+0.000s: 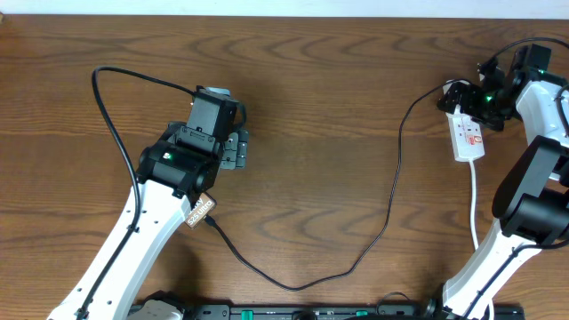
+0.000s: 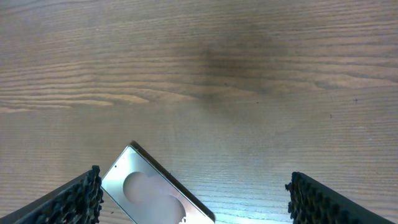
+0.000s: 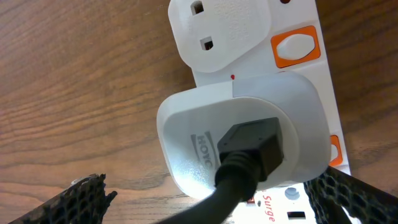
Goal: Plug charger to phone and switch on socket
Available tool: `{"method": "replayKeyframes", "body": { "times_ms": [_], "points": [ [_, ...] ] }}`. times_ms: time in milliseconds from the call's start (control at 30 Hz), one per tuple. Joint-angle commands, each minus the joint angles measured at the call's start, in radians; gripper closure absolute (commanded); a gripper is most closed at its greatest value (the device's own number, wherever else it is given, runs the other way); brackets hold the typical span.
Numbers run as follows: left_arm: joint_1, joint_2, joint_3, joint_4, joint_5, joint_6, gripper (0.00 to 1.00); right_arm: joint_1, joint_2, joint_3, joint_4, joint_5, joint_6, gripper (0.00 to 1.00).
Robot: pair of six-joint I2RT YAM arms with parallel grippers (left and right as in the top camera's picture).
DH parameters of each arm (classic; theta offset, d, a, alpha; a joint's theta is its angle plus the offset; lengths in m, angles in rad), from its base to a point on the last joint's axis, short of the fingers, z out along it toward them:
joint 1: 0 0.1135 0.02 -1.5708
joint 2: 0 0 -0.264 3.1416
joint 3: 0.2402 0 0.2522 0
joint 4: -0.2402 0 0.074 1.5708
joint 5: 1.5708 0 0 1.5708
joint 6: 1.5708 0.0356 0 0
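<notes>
High above the table, left gripper (image 2: 196,199) stood wide, empty; right gripper (image 3: 214,196), also wide, bracketed the charger (image 3: 245,149) on the socket (image 3: 249,37), likely lining up the switch (image 3: 295,46).

Bright, even light; soft shadows; close-ups slightly soft.

White arm links (image 1: 133,231), black joints (image 1: 533,209), a green light (image 1: 169,160) just behind the fingers, ribbed black finger pads (image 2: 74,199).
</notes>
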Motion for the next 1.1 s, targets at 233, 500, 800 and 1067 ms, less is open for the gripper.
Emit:
{"method": "replayKeyframes", "body": {
  "times_ms": [233, 500, 800, 1067],
  "points": [
    [-0.002, -0.007, 0.013, -0.002, -0.016, 0.006, 0.08, 0.013, -0.013, 0.016, 0.006, -0.022, 0.01, 0.01],
    [-0.002, -0.007, 0.013, -0.002, -0.016, 0.006, 0.08, 0.017, -0.013, 0.016, 0.005, -0.022, 0.011, 0.01],
    [-0.002, -0.007, 0.013, -0.002, -0.016, 0.006, 0.08, 0.017, -0.013, 0.006, -0.002, -0.029, 0.018, 0.01],
    [-0.002, -0.007, 0.013, -0.002, -0.016, 0.006, 0.08, 0.017, -0.013, -0.029, 0.007, -0.041, 0.018, 0.01]
  ]
}}
